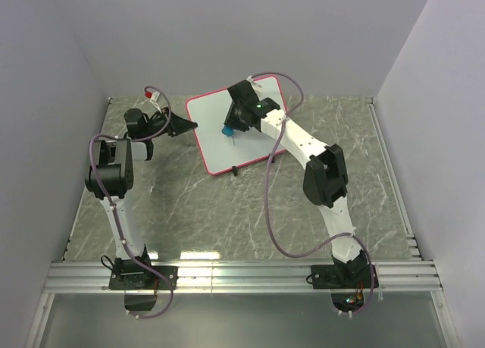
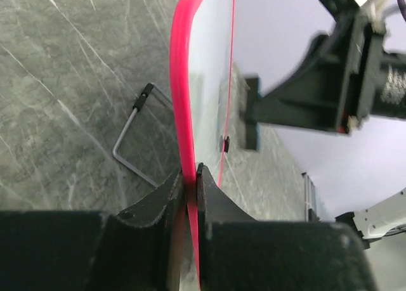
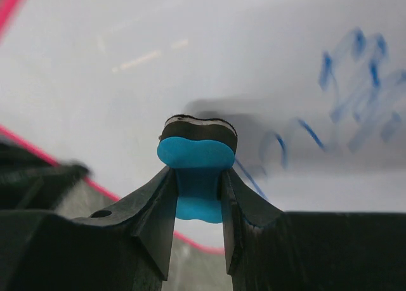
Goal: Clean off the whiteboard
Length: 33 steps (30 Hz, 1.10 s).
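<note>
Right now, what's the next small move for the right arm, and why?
Probably slide the eraser sideways across the blue writing. The right fingers grip it at the whiteboard, the writing beside it is not wiped off, and the left fingers pinch the board's pink edge, steadying it.

Blue writing (image 3: 355, 94) blurred; whiteboard (image 3: 127, 37) cut off by frame
</note>
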Each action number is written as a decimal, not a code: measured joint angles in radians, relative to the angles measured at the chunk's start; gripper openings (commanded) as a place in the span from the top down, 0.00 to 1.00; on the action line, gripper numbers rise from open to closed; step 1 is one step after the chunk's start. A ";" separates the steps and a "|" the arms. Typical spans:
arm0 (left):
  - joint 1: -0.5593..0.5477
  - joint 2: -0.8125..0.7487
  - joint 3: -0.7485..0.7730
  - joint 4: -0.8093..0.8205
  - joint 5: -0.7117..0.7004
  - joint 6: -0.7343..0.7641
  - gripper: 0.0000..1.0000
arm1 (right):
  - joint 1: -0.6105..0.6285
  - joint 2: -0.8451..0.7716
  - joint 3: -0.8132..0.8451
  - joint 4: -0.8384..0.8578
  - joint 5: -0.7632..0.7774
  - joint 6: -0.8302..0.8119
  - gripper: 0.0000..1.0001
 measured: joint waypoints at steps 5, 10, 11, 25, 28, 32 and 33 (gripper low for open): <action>-0.005 -0.039 -0.004 -0.137 -0.027 0.114 1.00 | 0.000 0.148 0.167 0.059 0.029 0.050 1.00; -0.006 -0.059 -0.013 -0.190 -0.031 0.157 1.00 | 0.003 0.151 0.160 0.097 0.069 0.098 1.00; -0.007 -0.064 -0.016 -0.196 -0.037 0.165 1.00 | 0.005 0.147 0.144 0.110 0.078 0.106 1.00; -0.013 -0.093 -0.021 -0.240 -0.041 0.217 1.00 | 0.080 -0.156 -0.579 0.359 0.194 0.262 1.00; -0.014 -0.101 -0.022 -0.252 -0.042 0.232 1.00 | 0.082 -0.157 -0.584 0.364 0.198 0.272 1.00; -0.017 -0.117 -0.023 -0.286 -0.051 0.266 1.00 | 0.077 -0.133 -0.520 0.301 0.193 0.260 1.00; -0.017 -0.123 -0.023 -0.304 -0.058 0.279 1.00 | 0.074 -0.119 -0.488 0.273 0.188 0.250 1.00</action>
